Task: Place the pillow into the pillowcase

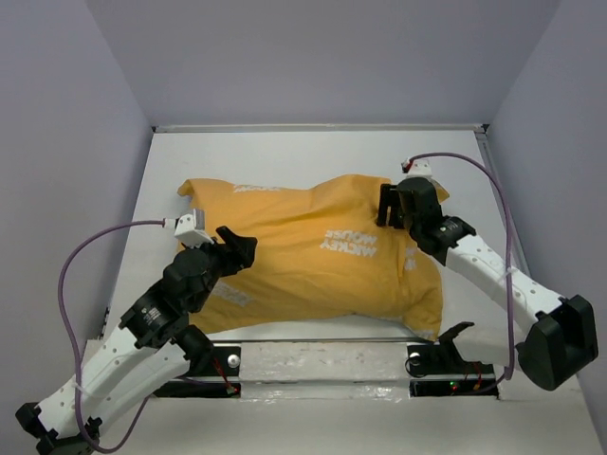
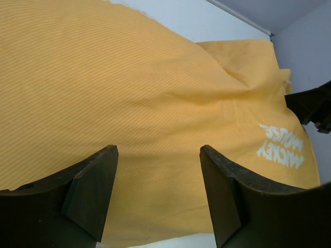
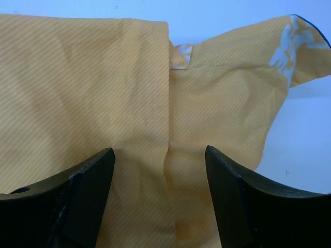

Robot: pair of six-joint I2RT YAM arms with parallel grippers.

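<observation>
**Inspector:** Position of the pillowcase?
**Assistant:** The pillowcase (image 1: 322,261) lies mid-surface (image 1: 285,156), yellow face up (plump, white lettering).
**Inspector:** Pincers?
**Assistant:** Left pincer (image 2: 159,155) is spread wide over its near-left part. Right pincer (image 3: 159,152) is spread wide over its far-right corner. Neither grips anything.

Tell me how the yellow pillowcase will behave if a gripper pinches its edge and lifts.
The pillowcase would probably sag and bunch at the pinch rather than rise whole: its cloth shows creases and a loose corner flap. It bulges as if stuffed, so it is likely bulky yet light for its size. Its finely ribbed weave should not be slippery.
</observation>
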